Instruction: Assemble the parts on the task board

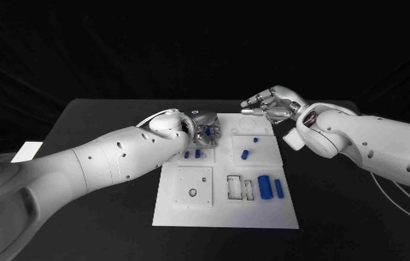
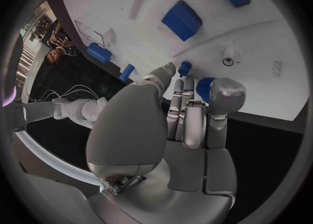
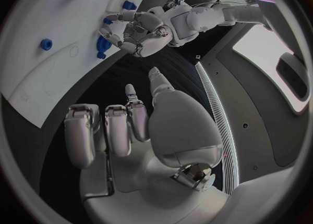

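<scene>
Reaching over the far-left corner of the white task board (image 1: 224, 213), the left hand (image 1: 202, 133) hides what its curled fingers touch, a round blue part (image 2: 204, 87) showing just beside its fingertips, while the right hand (image 1: 272, 103) hovers spread, empty, beyond the board's far edge.

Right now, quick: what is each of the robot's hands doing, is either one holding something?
Left hand: fingers on a blue part at the task board; a firm grip cannot be told.
Right hand: holds nothing, fingers curled in, raised beyond the board.
</scene>
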You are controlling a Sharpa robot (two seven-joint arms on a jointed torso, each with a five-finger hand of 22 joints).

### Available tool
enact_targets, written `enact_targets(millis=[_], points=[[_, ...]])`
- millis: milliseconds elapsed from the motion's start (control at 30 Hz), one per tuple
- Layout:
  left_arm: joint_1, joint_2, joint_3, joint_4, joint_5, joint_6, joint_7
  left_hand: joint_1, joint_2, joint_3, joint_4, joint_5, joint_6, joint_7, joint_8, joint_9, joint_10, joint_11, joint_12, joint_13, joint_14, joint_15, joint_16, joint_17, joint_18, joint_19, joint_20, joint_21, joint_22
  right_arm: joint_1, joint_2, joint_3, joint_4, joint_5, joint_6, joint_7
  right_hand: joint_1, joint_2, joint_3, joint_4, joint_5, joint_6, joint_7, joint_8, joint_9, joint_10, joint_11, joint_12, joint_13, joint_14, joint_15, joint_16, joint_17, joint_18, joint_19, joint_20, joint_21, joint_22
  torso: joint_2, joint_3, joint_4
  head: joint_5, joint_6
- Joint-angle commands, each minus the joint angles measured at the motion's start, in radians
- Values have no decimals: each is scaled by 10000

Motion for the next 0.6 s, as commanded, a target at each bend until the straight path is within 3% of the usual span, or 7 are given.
enact_targets(millis=[33, 600], points=[[-14, 58, -2, -51, -310, 343, -246, 25, 112, 102, -20, -34, 107, 17, -83, -16, 123, -5, -83, -51, 512, -88, -1, -24, -116, 184, -80, -62, -10, -6, 11, 0, 19, -9, 122, 115, -30, 90, -57, 10, 56, -59, 24, 0, 15, -44, -5, -50, 1364, 696, 8, -38, 1161, 63, 383, 24, -30, 930, -3, 2, 6, -20, -24], [-25, -22, -3, 10, -410, 494, -594, 11, 85, 317, -113, -42, 220, 25, -238, -73, 271, 4, -330, -240, 508, -85, 22, -88, -111, 192, -89, -123, -48, -5, 20, 0, 4, -9, 160, 114, -17, 113, -65, 11, 66, -59, 23, 1, 16, -43, -6, -46, 1364, 697, 7, -38, 1165, 63, 384, 23, -30, 933, -18, 2, 16, -32, -60]])
